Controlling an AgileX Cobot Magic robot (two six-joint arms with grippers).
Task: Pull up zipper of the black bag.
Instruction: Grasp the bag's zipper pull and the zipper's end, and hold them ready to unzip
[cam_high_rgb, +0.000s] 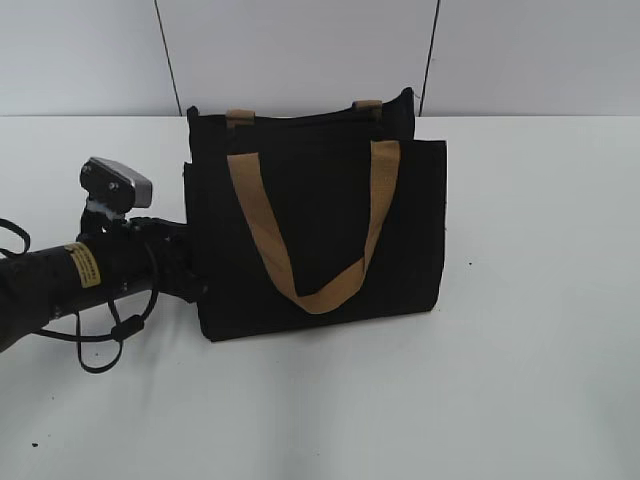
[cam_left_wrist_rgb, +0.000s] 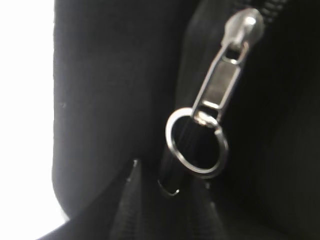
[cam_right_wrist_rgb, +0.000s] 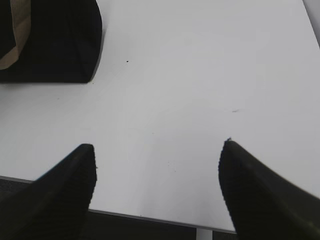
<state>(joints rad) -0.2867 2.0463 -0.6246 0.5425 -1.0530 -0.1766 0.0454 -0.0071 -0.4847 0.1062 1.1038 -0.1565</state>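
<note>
- My left gripper (cam_high_rgb: 192, 285) is at the black bag's (cam_high_rgb: 320, 230) left side edge, low down; in the exterior view its tip is hidden against the dark fabric, and the left wrist view shows only dark shapes along the bottom edge, so though its jaws are partly open and closing, I cannot tell whether they have hold of anything.
- Directly before that wrist camera hangs the zipper (cam_left_wrist_rgb: 220, 95): a silver slider on the black zip line, a flat metal pull below it, and a ring (cam_left_wrist_rgb: 196, 143) at the pull's lower end. Whether my fingers touch the ring I cannot tell.
- My left arm (cam_high_rgb: 70, 275) lies to the left of the bag, its wrist camera (cam_high_rgb: 115, 185) raised above it and a black cable (cam_high_rgb: 110, 330) looping beneath.
- My right gripper (cam_right_wrist_rgb: 157, 190) is spread wide with nothing between its fingers (cam_right_wrist_rgb: 65, 185); it hovers over the white table (cam_right_wrist_rgb: 200, 75), well apart from the bag, whose corner sits at the upper left of the right wrist view.
- The bag stands upright on the table, front panel toward the exterior camera, one tan handle (cam_high_rgb: 312, 230) drooping in a loop across it.
- Two tan strap ends (cam_high_rgb: 240, 117) show at the bag's top edge.
</note>
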